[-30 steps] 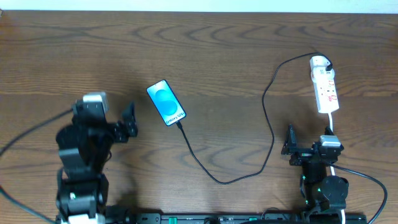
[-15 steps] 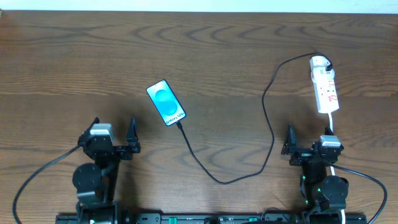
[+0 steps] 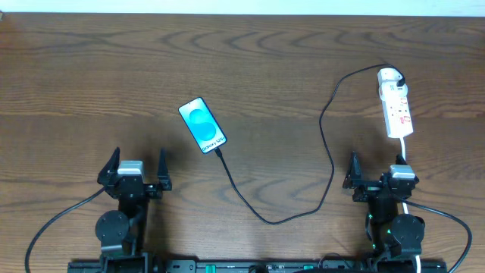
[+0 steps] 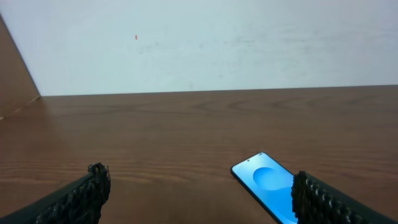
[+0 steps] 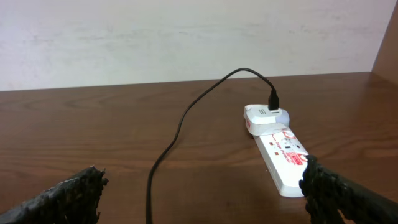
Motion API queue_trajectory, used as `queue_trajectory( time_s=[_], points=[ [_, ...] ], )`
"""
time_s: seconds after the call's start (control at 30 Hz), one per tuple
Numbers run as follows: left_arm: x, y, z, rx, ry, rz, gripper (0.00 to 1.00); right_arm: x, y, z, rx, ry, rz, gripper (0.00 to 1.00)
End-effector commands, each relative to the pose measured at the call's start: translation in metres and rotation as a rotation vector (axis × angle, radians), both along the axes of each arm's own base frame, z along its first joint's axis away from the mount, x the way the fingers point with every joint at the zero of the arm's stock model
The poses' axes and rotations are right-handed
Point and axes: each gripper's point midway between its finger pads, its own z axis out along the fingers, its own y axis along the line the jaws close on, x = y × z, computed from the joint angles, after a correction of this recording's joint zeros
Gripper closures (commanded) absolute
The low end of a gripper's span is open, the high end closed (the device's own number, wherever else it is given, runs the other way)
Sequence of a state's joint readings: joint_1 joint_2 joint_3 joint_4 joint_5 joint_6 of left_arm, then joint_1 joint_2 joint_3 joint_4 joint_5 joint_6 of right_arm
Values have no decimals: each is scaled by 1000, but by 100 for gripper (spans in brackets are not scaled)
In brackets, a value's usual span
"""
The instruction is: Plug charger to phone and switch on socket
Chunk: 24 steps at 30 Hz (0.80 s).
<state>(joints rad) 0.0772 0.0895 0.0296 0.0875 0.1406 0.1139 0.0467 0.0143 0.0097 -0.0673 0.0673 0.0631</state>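
Observation:
The phone (image 3: 202,124) lies on the table with its blue screen up; it also shows in the left wrist view (image 4: 268,185). The black charger cable (image 3: 327,152) runs from the adapter on the socket (image 3: 395,102) in a loop to the phone's lower end, where its plug tip (image 3: 219,152) meets the phone. The socket shows in the right wrist view (image 5: 280,154) with the cable (image 5: 180,127). My left gripper (image 3: 136,168) is open and empty, below-left of the phone. My right gripper (image 3: 374,172) is open and empty, just below the socket.
The socket's white cord (image 3: 404,152) runs down past my right arm. A pale wall (image 4: 199,43) stands beyond the table's far edge. The wooden table (image 3: 250,68) stretches across the whole view.
My left arm has drawn back toward the front edge and come down a little, its gripper now pointing away from me. The right arm, phone, cable and socket have not moved.

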Motion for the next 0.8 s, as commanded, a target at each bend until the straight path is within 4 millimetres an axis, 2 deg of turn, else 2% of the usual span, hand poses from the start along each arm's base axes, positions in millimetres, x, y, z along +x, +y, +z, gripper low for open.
queue_trajectory(
  time_s=[0.0, 0.2, 0.43, 0.77],
  points=[
    [-2, 6, -6, 27, -3, 37, 5, 0, -2, 0, -13, -3, -8, 1],
    [-4, 7, -4, 36, -15, 44, 5, 0, -2, 0, -12, -3, -8, 1],
    [-7, 8, -30, 31, 93, 46, 5, 0, -2, 0, -13, -3, -8, 1],
    [-7, 7, -30, 30, 93, 45, 5, 0, -2, 0, -12, -3, -8, 1]
  ],
)
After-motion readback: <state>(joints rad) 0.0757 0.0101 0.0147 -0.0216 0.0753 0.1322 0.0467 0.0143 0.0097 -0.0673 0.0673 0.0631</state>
